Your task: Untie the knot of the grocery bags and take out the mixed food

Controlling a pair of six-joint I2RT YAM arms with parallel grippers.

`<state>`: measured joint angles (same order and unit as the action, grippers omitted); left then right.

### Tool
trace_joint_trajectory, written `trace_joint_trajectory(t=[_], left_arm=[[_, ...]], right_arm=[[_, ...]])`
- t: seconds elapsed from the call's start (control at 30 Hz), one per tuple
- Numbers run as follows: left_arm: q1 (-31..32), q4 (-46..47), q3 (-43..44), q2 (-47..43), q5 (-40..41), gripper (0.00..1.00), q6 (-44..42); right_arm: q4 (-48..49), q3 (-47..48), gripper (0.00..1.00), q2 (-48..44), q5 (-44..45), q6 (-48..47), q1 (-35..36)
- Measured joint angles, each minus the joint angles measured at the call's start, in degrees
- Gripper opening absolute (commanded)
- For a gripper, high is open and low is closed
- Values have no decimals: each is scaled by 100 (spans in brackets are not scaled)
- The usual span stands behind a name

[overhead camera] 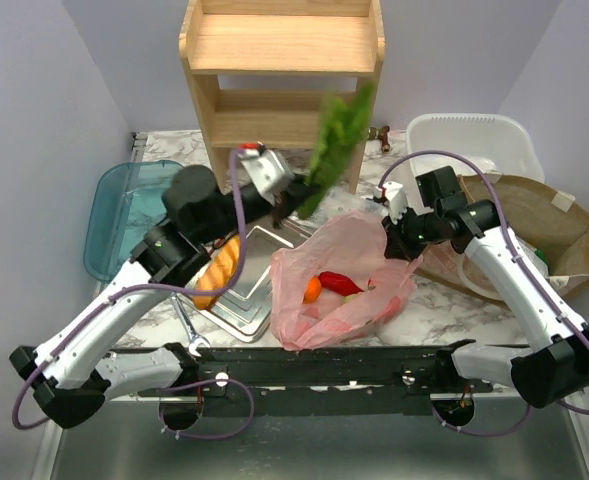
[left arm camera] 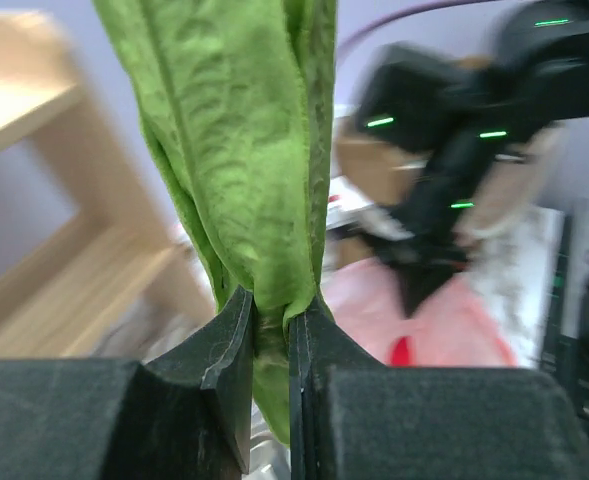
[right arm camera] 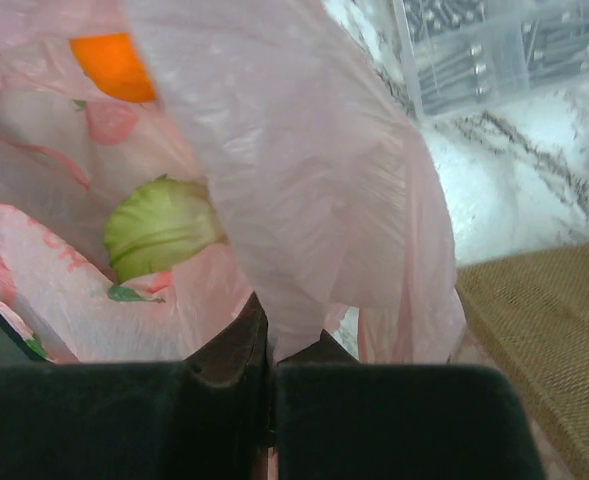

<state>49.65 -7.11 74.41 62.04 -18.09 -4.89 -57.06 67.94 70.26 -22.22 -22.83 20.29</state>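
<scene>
We see the grocery bag (overhead camera: 346,262) as thin pink plastic film, translucent, crinkled and faintly glossy. The leafy vegetable (left arm camera: 239,150) looks matt green, with fine raised veins. The fingers (left arm camera: 189,405) are matt black and slightly grainy. The tray (overhead camera: 254,295) is dull brushed metal, the shelf (overhead camera: 284,45) pale smooth wood, the tabletop (overhead camera: 444,305) a smooth white marble pattern with grey veins, and the sack (overhead camera: 554,215) a coarse tan weave.
</scene>
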Motion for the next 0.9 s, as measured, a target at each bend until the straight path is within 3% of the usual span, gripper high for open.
trace_joint_trajectory(t=[0.17, 0.37, 0.5, 0.67, 0.7, 0.8, 0.9], left_arm=[[-2009, -892, -13, -352, -2, 0, 186], [-5283, -2197, -487, -651, -138, 0, 28], [-6487, -2653, -734, -214, -190, 1, -400], [-7119, -2935, -745, 1019, -138, 7, -973], [-7130, -2953, -737, 1191, -131, 12, -1029], [-7128, -3139, -568, 1954, 9, 52, -1259], [-7132, -3241, -446, 2553, 249, 71, -1416]], right_arm=[[37, 227, 1, -17, -243, -356, 13], [118, 227, 1, -24, -271, -625, 175], [127, 168, 1, -59, -267, -835, 240], [-35, -125, 1, -297, -238, -1069, 254], [-63, -142, 1, -330, -225, -1088, 254], [-131, -149, 1, -433, -203, -1128, 254], [-162, -175, 1, -549, -184, -1163, 254]])
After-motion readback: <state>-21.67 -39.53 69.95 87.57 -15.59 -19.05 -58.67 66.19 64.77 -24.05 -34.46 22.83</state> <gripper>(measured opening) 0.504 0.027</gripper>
